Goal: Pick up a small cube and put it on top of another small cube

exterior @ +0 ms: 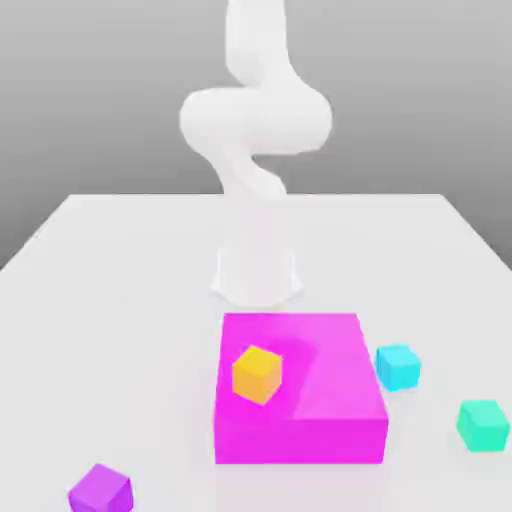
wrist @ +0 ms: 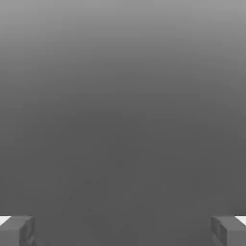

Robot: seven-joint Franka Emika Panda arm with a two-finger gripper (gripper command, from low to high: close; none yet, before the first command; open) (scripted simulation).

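A small orange cube (exterior: 257, 374) rests on top of a large flat magenta block (exterior: 330, 400), near the block's side toward the exterior view's left. Just off the block toward the exterior view's right, a small cyan cube (exterior: 398, 366) sits on the white table (exterior: 120, 300). A small green cube (exterior: 483, 424) lies further to that side, and a small purple cube (exterior: 101, 490) lies at the front left. In the hand view my gripper (wrist: 123, 231) is open, its grey fingertips (wrist: 17, 230) wide apart with nothing between them, facing plain grey background.
The white arm (exterior: 255, 120) rises from its base (exterior: 257, 272) behind the magenta block and bends upward out of the exterior view. The table's edges run along the back and both sides.
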